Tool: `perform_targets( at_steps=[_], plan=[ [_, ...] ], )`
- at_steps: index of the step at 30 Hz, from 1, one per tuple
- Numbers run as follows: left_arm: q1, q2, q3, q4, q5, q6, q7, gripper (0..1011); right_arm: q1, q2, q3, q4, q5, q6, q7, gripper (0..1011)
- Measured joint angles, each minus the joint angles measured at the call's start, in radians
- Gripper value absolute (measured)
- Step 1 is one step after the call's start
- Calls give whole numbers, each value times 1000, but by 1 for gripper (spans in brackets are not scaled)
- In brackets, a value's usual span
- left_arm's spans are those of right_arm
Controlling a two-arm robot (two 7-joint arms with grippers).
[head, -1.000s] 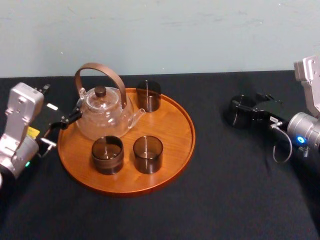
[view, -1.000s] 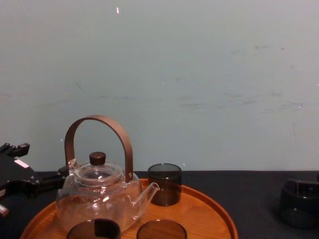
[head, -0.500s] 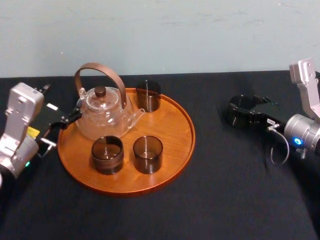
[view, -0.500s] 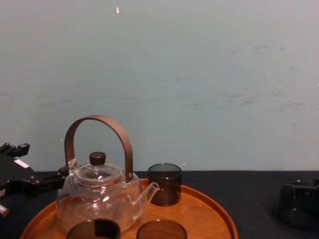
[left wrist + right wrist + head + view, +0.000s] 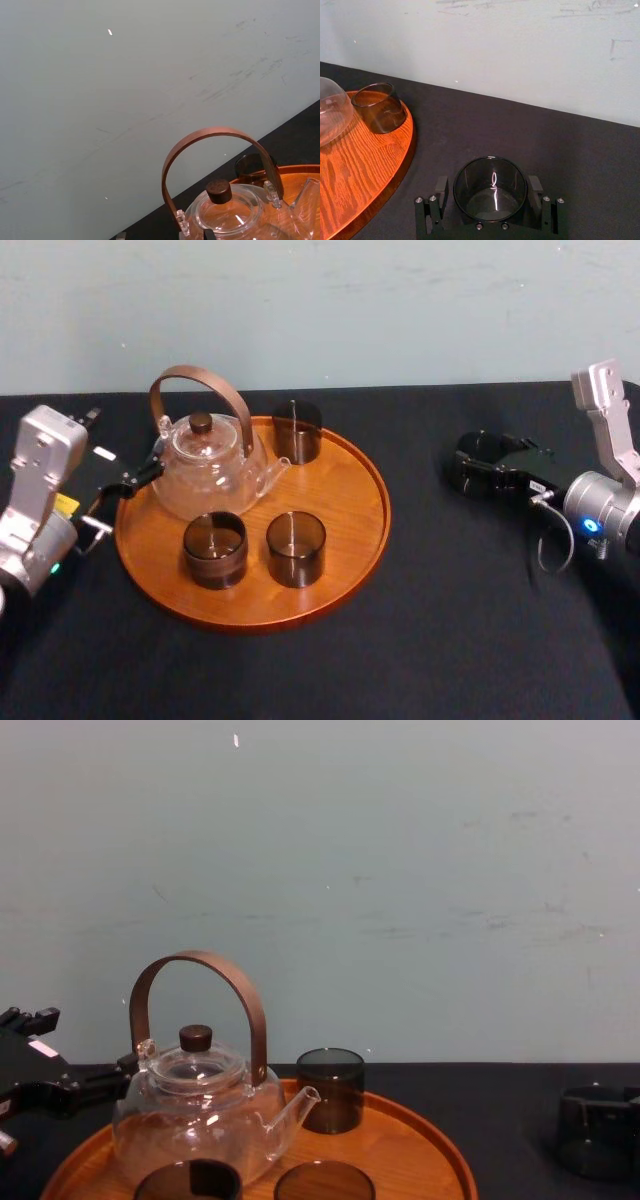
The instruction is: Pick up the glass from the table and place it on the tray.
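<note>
Glass (image 5: 476, 466) stands on the table (image 5: 430, 620), apart from the tray (image 5: 360, 490) on its right. The right gripper (image 5: 490, 186) brackets it; open, not clamped. Left gripper (image 5: 128, 483) sits idle at the tray's left rim beside the teapot (image 5: 205, 465), also open.

The tray (image 5: 352, 508) is showing glossy orange-brown wood with bold grain. The table (image 5: 450, 630) is looking matt black, cloth-like. The teapot (image 5: 205, 475) is gleaming as clear glass, and the glass (image 5: 490, 192) on the right is shining smoky and smooth.
</note>
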State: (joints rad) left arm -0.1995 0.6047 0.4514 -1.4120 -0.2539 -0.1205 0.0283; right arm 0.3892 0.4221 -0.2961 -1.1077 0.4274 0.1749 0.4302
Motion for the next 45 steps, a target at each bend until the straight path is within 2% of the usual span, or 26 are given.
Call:
perform_targets(
  at_steps=[13, 19, 30, 35, 45],
  plan=[
    [0, 0, 0, 0, 0, 0, 0, 1001, 0, -2, -3, 1, -7, 3, -6, 1002],
    [0, 0, 0, 0, 0, 0, 0, 1001, 0, -2, -2, 1, -6, 4, -5, 901],
    [0, 0, 0, 0, 0, 0, 0, 1001, -1, 0, -1, -2, -5, 4, -3, 899],
    [0, 0, 0, 0, 0, 0, 0, 1001, -12, 7, -1, -34, 1, 7, 8, 899],
    [0, 0, 0, 0, 0, 0, 0, 1001, -48, 32, -4, -156, 11, 35, 6, 899]
  ],
)
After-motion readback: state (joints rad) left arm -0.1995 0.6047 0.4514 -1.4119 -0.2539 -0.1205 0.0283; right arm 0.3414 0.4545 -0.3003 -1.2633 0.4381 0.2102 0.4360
